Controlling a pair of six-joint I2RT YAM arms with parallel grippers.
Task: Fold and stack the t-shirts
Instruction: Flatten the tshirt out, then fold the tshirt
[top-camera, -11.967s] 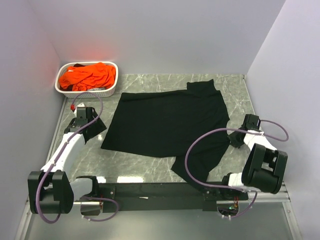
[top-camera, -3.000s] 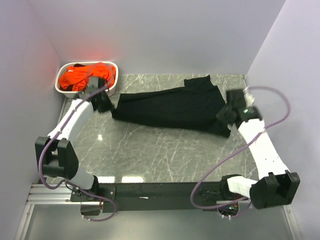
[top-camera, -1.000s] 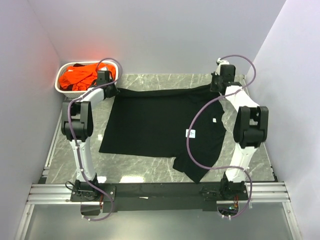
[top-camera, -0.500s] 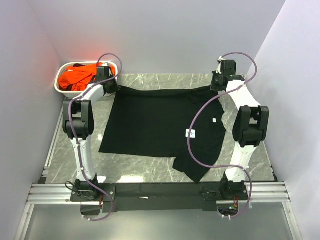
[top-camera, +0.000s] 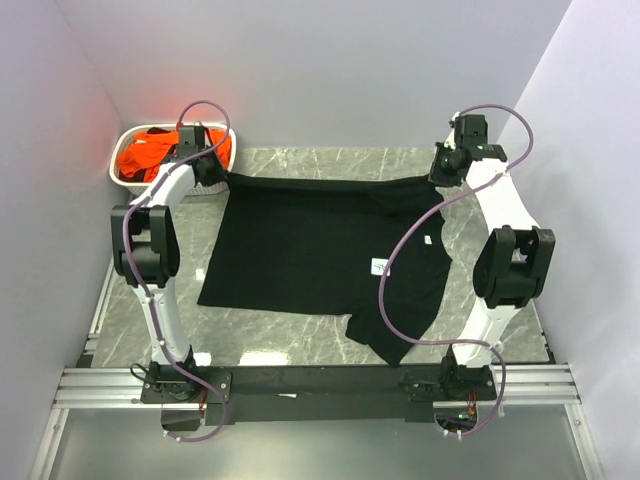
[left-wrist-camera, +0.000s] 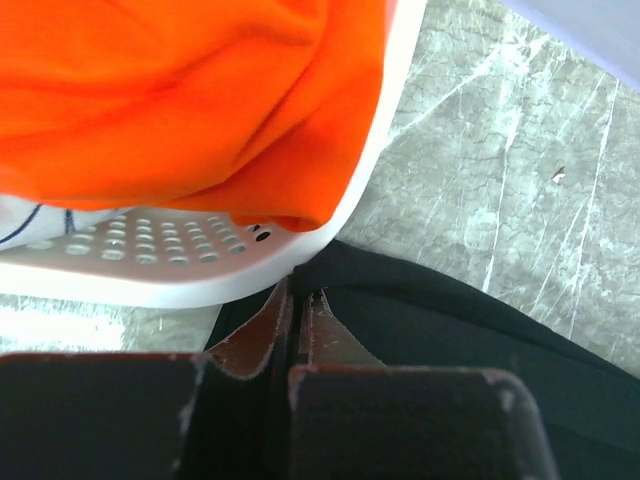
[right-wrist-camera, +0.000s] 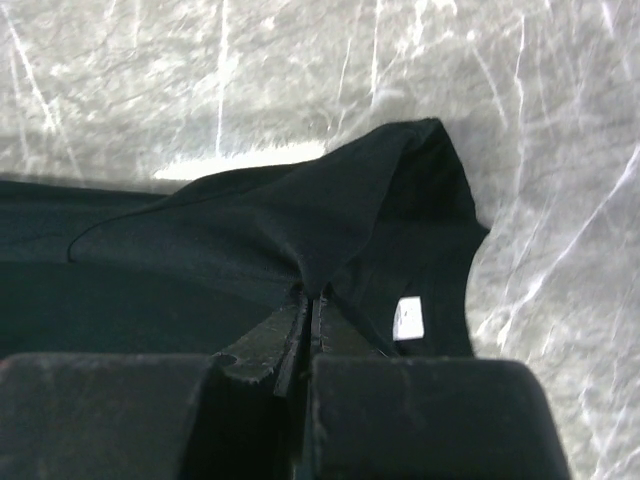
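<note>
A black t-shirt (top-camera: 320, 255) lies spread over the marble table, two small white tags showing on its right part. Its far edge is stretched taut between my two grippers. My left gripper (top-camera: 212, 173) is shut on the far left corner of the black t-shirt (left-wrist-camera: 470, 340), right against the basket. My right gripper (top-camera: 441, 168) is shut on the far right corner of that black t-shirt (right-wrist-camera: 290, 235), cloth bunched at the fingertips. Orange t-shirts (top-camera: 160, 152) lie heaped in the basket, the orange cloth (left-wrist-camera: 180, 100) lying inside its rim.
The white latticed basket (top-camera: 128, 183) stands in the far left corner, its rim (left-wrist-camera: 180, 285) touching my left fingers. Walls close in the left, back and right. Bare marble (top-camera: 300, 335) runs along the near side in front of the shirt.
Both grippers have pulled outward and slightly back, the left toward the basket and the right toward the right wall. The shirt's far edge is drawn tighter and straighter.
</note>
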